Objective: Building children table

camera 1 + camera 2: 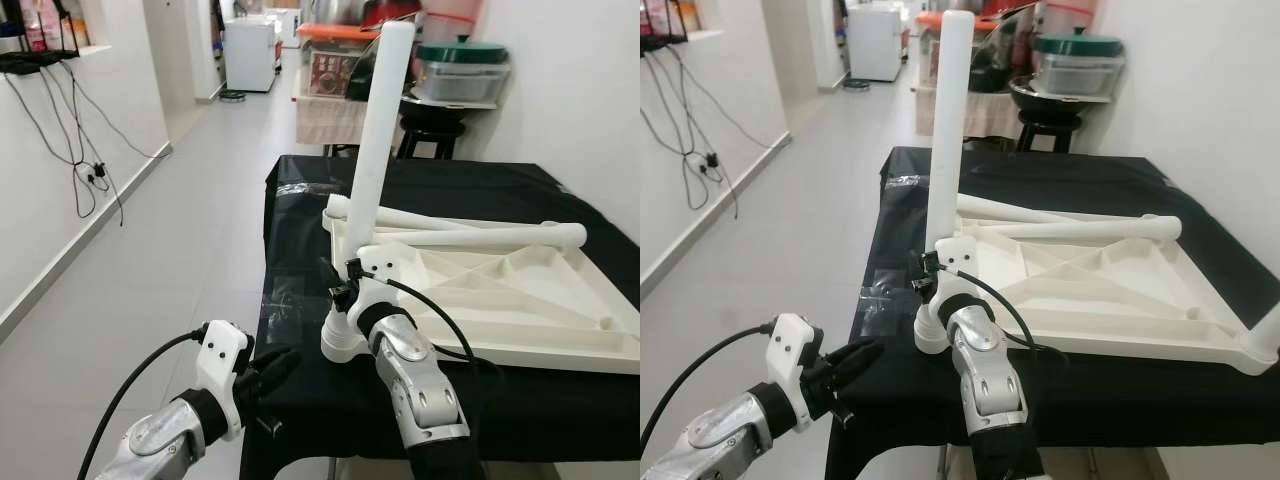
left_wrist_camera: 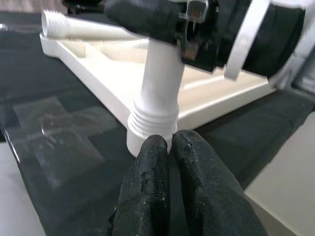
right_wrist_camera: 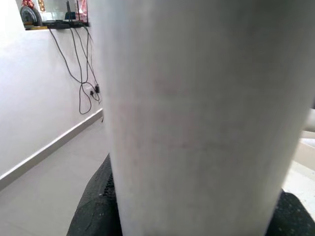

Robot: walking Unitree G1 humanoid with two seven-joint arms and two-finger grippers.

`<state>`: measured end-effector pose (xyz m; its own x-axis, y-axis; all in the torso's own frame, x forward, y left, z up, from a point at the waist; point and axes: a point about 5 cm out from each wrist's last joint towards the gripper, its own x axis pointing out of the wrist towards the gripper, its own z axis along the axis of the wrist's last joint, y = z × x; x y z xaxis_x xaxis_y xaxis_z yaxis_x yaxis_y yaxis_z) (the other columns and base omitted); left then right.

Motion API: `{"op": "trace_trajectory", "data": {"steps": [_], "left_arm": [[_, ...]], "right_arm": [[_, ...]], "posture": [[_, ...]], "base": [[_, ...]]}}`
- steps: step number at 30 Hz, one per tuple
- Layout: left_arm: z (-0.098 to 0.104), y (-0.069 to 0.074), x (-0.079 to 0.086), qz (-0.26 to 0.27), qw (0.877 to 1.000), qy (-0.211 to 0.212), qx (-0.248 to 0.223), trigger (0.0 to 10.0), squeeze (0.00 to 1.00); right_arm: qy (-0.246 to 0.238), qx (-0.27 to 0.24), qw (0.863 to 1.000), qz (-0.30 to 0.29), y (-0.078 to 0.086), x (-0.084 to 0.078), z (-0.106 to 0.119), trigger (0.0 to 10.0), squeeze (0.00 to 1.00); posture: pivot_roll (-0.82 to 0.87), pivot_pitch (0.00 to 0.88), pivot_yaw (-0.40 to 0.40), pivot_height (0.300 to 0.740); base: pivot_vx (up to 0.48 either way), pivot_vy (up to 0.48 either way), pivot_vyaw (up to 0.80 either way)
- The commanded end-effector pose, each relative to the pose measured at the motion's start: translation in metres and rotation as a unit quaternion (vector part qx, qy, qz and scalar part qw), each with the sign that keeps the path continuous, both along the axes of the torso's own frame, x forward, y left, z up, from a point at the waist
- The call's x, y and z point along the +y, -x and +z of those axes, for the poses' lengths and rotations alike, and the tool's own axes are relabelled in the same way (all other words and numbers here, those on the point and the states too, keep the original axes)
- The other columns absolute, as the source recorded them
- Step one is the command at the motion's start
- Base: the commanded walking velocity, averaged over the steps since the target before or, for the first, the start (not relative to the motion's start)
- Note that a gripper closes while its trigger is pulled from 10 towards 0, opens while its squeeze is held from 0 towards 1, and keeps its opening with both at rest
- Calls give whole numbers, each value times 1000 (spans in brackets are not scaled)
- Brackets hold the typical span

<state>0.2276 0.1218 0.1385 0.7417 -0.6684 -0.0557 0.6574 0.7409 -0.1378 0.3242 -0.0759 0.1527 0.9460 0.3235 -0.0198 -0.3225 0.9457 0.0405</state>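
**At the near corner of the desk: leg upright in its socket**

On the black-covered desk [image 1: 500, 190] lies the white tabletop [image 1: 520, 300], underside up, with 2 loose legs [image 1: 470, 236] resting across it. At its near corner 1 upright leg [image 1: 378, 130] stands in the socket. The right gripper [image 1: 345, 285] has its fingers clamped around this leg low down. The left gripper [image 1: 270, 368] hovers just off the desk edge, fingers [image 2: 157, 191] pressed together, holding nothing, near the leg's threaded base.

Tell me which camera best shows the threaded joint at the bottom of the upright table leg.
The left wrist view: the threaded joint sits close and sharp. Both eye views show it small beside the right end effector; the right wrist view shows smooth leg.
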Motion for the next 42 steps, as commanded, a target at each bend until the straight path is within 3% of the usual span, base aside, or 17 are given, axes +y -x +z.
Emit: {"op": "trace_trajectory", "data": {"steps": [1,2,10,11,12,14,20,21,24,25,26,27,28,34,37,39,42], "left_arm": [[-1,0,4,7,1000,-7,9,7373,0],[0,3,6,9,1000,-10,11,0,0],[5,11,7,13,1000,-18,14,0,0],[8,14,7,15,1000,-19,13,0,0],[11,18,6,16,1000,-22,13,0,0],[12,26,5,17,999,-29,23,0,0],[12,35,4,21,999,-20,39,0,0],[14,38,3,18,999,-11,42,0,0],[17,41,1,16,999,-5,45,0,0],[14,43,4,23,999,-11,46,6627,0],[14,43,4,23,999,-11,46,6627,0],[10,43,7,36,998,-16,49,10000,0],[7,42,10,46,997,-21,51,10000,0],[6,37,11,45,997,-19,56,10000,0],[4,39,10,39,997,-19,60,10000,0],[2,40,11,46,997,-20,63,10000,0],[1,38,12,58,996,-15,65,10000,0]], "right_arm": [[-1,42,999,15,-5,6,-11,10000,0],[-11,35,999,40,-6,7,-2,10000,1000],[-37,-9,979,201,-12,7,27,10000,1000],[-19,-37,957,287,-14,4,38,10000,114],[7,-49,933,356,-18,-3,43,10000,0],[39,-33,908,416,-33,-14,47,10000,0],[50,-15,905,421,-44,-19,50,10000,0],[47,-5,902,428,-46,-22,50,4118,0],[44,2,899,436,-46,-24,50,4118,0],[44,13,896,442,-47,-28,49,0,0],[44,13,896,442,-47,-28,49,0,0],[38,19,893,448,-47,-33,49,0,0],[35,23,891,452,-47,-35,49,0,0],[26,7,903,429,-49,-47,48,0,0],[8,-6,933,360,-52,-48,43,0,0],[6,5,990,143,-57,-43,21,0,0],[-35,66,997,15,-20,-20,-18,0,0]], "posture": [[16,0,-41,740],[32,0,-49,740],[55,0,-55,740],[60,0,-57,740],[73,0,-62,740],[77,0,-61,740],[81,0,-56,740],[88,0,-57,740],[88,0,-57,740],[63,0,-59,740],[63,0,-59,740],[61,0,-54,740],[59,0,-54,740],[35,0,-49,740],[38,0,-73,740],[36,0,-90,740],[27,0,-83,740]], "base": [[0,0,0],[0,0,0],[0,0,0],[0,0,0],[0,0,0],[0,0,0],[0,0,0],[0,0,0],[0,0,0],[0,0,0],[0,0,0],[0,0,0],[0,0,0],[0,0,0],[0,0,0],[0,0,0],[0,0,0]]}}
